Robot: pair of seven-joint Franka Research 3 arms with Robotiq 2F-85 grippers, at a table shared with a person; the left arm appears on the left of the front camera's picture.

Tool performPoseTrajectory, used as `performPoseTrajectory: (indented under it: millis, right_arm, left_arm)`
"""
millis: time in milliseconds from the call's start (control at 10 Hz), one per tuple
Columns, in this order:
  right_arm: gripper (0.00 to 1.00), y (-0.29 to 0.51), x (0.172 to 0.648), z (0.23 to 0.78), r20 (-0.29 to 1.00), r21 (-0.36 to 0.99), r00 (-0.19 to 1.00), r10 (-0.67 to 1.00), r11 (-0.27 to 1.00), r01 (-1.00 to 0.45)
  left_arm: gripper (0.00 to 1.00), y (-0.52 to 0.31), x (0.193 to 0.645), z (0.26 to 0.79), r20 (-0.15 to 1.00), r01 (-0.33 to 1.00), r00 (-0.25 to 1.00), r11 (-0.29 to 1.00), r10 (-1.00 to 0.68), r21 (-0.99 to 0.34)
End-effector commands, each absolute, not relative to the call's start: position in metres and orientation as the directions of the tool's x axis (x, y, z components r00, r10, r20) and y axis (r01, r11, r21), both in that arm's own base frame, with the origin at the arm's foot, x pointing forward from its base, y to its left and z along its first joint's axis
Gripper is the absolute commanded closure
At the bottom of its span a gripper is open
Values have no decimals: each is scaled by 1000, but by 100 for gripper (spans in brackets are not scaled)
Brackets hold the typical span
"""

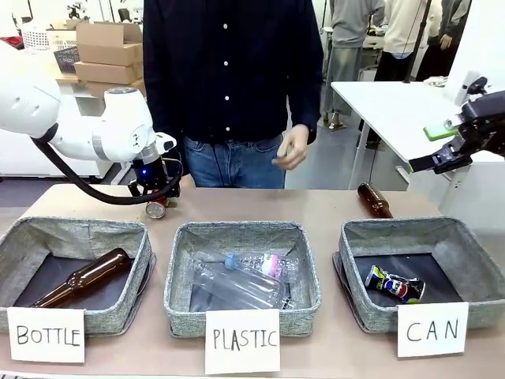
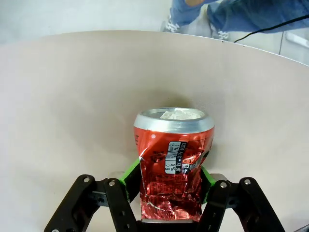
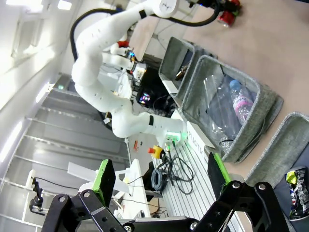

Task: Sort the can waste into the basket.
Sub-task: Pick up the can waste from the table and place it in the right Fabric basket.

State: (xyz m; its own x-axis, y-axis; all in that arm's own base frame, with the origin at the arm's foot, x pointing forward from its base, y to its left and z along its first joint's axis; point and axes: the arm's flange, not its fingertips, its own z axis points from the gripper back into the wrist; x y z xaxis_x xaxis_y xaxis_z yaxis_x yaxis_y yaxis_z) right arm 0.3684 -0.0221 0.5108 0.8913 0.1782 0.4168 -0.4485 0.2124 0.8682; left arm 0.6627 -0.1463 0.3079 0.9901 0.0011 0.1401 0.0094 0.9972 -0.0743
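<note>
Over on the left, the left gripper (image 1: 156,193) is pinching the red crushed can (image 2: 173,162), green pads pressing its dented sides, low at the table behind the BOTTLE bin (image 1: 47,237). Moving right, the dark can (image 1: 394,284) is lying inside the CAN basket (image 1: 473,260). Above, the right gripper (image 1: 432,148) is hanging empty, fingers spread wide.

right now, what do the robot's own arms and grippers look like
The left arm is glossy white with rounded joints, and a looping black cable runs to its wrist. The left gripper and right gripper are black bolted linkage frames with two fingers, each faced with a bright green pad.
</note>
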Motion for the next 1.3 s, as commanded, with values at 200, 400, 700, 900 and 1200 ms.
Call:
performPoseTrajectory:
  millis: [200,400,700,900,1200]
  right_arm:
    - [0,-23,368,510,440,855,878,188,212,-474]
    - [0,-23,368,510,440,855,878,188,212,-474]
    - [0,-23,368,510,440,855,878,188,212,-474]
    - [0,-23,368,510,440,855,878,188,212,-474]
    - [0,-23,368,510,440,855,878,188,212,-474]
  left_arm:
    - [100,-137,653,319,136,-8,990,995,22,-101]
    - [100,-117,619,360,128,92,990,974,-66,-208]
    - [100,-69,429,475,384,476,855,820,-348,-317]
    - [100,-52,338,483,669,710,611,668,-424,-225]
    - [100,-21,330,480,770,788,531,540,-354,-295]
